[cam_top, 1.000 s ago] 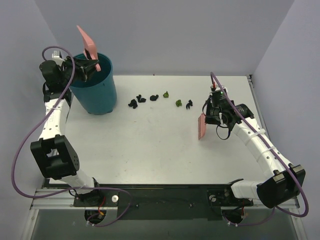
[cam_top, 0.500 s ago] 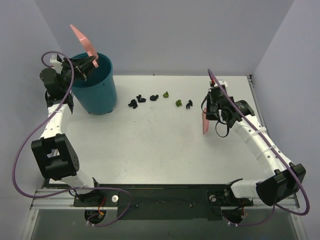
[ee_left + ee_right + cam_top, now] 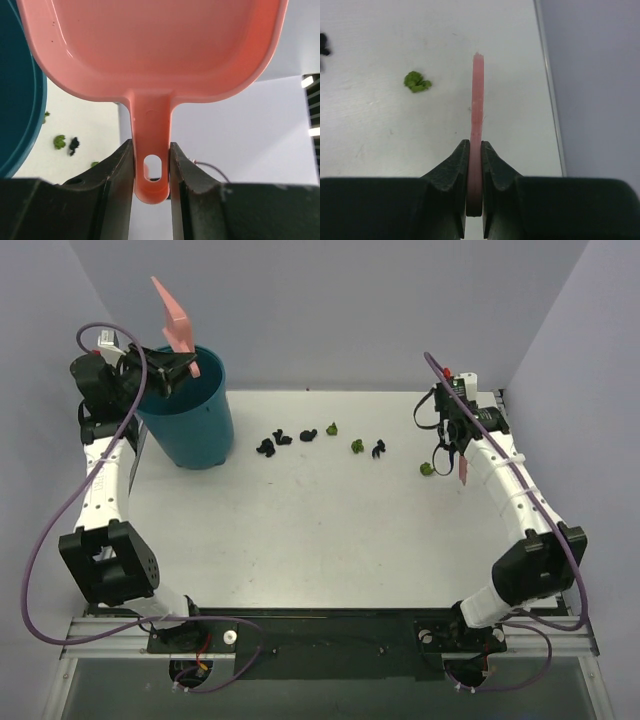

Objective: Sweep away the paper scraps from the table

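Several paper scraps lie in a loose row on the far half of the white table point(image 3: 300, 530): black wads point(image 3: 265, 447), point(image 3: 308, 435), point(image 3: 378, 448) and olive-green ones point(image 3: 356, 446), point(image 3: 427, 469). My left gripper point(image 3: 168, 370) is shut on the handle point(image 3: 151, 165) of the pink dustpan point(image 3: 172, 315), held tilted up over the teal bucket point(image 3: 190, 415); the pan point(image 3: 155, 45) looks empty. My right gripper point(image 3: 455, 440) is shut on the pink brush point(image 3: 462, 468), seen edge-on in the right wrist view point(image 3: 477, 100), just right of a green scrap point(image 3: 416, 81).
The bucket stands at the table's far left corner; its rim shows in the left wrist view point(image 3: 20, 100). The table's right metal edge point(image 3: 547, 75) and the grey-lilac wall point(image 3: 600, 75) are close to the brush. Walls enclose the back and both sides.
My right arm swung right and toward the back with the brush, which now sits beside a green scrap near the right edge. The dustpan tipped back and forth over the bucket.
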